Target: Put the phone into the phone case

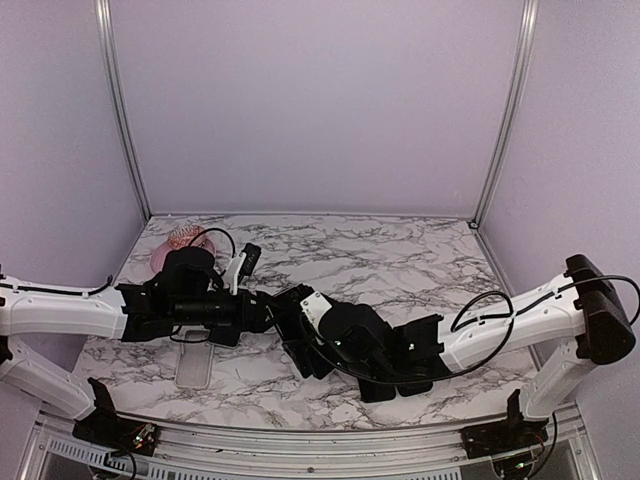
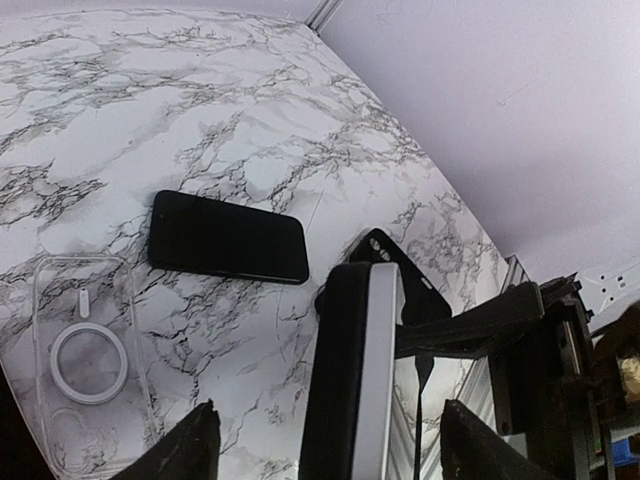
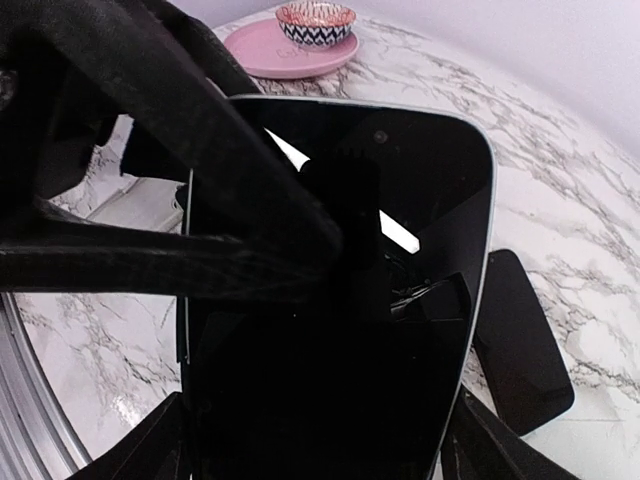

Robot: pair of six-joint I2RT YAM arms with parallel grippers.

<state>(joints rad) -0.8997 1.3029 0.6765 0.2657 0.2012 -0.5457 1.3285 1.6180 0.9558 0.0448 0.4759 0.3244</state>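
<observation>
My right gripper [image 3: 320, 445] is shut on a phone [image 3: 400, 200] across its width, above the table. The dark screen with its thin silver rim faces the right wrist camera. In the left wrist view the phone [image 2: 385, 370] stands edge-on, a silver edge with a thick black layer against it. My left gripper [image 2: 330, 445] is open, its fingers [image 2: 190, 450] on either side of the phone with gaps. A clear phone case [image 2: 85, 350] with a white ring lies flat on the marble; it also shows in the top view [image 1: 193, 368], left of both grippers [image 1: 285, 312].
A black phone-shaped slab [image 2: 228, 238] lies flat beside the clear case. Another black flat piece [image 2: 385, 250] lies partly hidden behind the held phone. A black slab [image 3: 520, 340] lies right of it. A pink plate [image 1: 163, 258] with a patterned bowl [image 3: 315, 20] sits back left.
</observation>
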